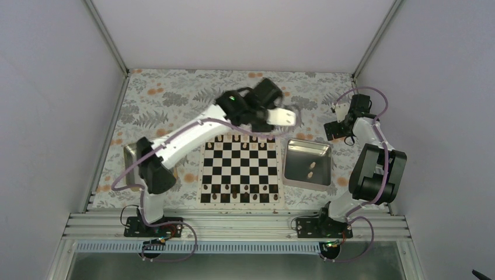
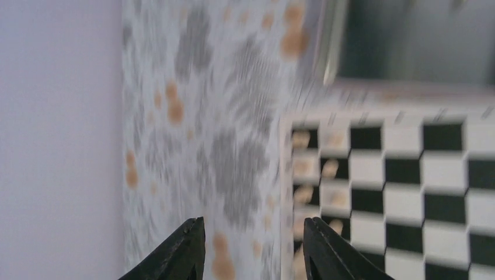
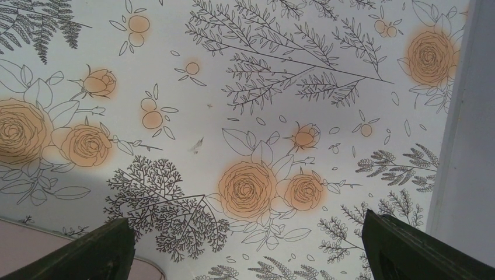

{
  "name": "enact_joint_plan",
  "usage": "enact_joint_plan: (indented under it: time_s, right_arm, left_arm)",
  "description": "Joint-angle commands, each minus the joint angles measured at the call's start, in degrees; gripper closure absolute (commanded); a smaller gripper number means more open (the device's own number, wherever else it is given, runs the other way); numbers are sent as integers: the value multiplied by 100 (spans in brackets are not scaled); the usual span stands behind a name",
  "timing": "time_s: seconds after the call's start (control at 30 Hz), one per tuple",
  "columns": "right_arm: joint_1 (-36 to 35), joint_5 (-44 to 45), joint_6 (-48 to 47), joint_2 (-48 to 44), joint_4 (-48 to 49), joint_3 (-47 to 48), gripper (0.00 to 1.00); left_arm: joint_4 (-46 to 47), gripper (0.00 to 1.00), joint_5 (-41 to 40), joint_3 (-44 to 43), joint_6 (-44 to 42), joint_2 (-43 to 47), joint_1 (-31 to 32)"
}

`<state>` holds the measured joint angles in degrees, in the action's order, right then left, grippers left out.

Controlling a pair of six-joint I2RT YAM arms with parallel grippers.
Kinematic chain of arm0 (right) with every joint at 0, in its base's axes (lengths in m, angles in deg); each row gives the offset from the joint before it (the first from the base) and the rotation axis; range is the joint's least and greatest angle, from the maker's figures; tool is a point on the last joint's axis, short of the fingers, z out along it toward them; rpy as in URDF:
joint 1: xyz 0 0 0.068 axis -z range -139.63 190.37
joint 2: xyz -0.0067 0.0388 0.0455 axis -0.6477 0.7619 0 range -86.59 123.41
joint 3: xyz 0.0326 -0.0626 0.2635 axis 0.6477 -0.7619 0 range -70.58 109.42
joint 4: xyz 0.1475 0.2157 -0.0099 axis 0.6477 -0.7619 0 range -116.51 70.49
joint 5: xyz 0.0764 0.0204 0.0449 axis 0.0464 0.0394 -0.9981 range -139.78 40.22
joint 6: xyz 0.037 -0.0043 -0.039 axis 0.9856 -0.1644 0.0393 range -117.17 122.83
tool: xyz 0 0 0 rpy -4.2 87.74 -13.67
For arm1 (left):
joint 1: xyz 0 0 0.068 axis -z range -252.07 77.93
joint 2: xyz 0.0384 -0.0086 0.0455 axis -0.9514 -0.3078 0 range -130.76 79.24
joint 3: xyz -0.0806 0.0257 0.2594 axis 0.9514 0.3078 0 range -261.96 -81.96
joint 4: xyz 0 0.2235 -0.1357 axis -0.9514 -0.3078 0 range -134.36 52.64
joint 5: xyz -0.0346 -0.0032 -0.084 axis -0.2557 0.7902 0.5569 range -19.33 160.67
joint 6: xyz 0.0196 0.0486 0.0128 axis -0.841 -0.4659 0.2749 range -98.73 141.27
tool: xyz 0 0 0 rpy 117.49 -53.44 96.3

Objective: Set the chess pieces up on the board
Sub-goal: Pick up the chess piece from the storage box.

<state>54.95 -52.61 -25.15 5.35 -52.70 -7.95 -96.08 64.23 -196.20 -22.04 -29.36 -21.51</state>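
Note:
The board (image 1: pixel 240 169) lies flat in the middle of the table. Pale tan chess pieces (image 1: pixel 245 142) stand along its far rows, and two more (image 1: pixel 313 169) lie in the steel tray (image 1: pixel 292 169) to its right. My left gripper (image 1: pixel 288 118) hovers open and empty over the cloth just past the board's far right corner. In the blurred left wrist view, the gripper (image 2: pixel 254 239) has the board (image 2: pixel 408 192) and pale pieces (image 2: pixel 330 169) beside its fingers (image 2: pixel 321 251). My right gripper (image 1: pixel 334 129) is open and empty over the cloth at the back right (image 3: pixel 245 245).
Dark brown chessmen (image 1: pixel 239 193) fill the board's near rows. A second steel tray (image 1: pixel 131 153) sits left of the board, partly hidden under the left arm. The enclosure wall (image 3: pixel 467 146) stands close on the right of my right gripper. A floral cloth (image 1: pixel 175 99) covers the table.

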Motion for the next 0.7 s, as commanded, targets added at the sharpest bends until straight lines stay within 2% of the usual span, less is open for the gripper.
enact_joint_plan:
  time_s: [0.0, 0.1, 0.23, 0.33, 0.4, 0.67]
  right_arm:
    - [16, -24, 8, -135, 58, 13, 0]
    - [106, 1, 27, -150, 64, 41, 0]
    - [263, -69, 48, -159, 56, 73, 0]
    - [309, -103, 43, -143, 42, 74, 0]
    - [320, -121, 22, -150, 31, 74, 0]
    - [317, -204, -13, -150, 0, 56, 0]
  left_arm:
    - [-104, 57, 222, -869, -88, -958, 928]
    - [-198, 57, 465, -1770, -47, -1819, 1236]
    - [-241, 56, 1027, -3058, 190, -2946, 1346]
    - [37, 47, 1483, -3618, 315, -3503, 1410]
    - [568, 39, 1559, -3432, 416, -3703, 1507]
    - [1081, 38, 1873, -3093, 528, -3870, 1545]
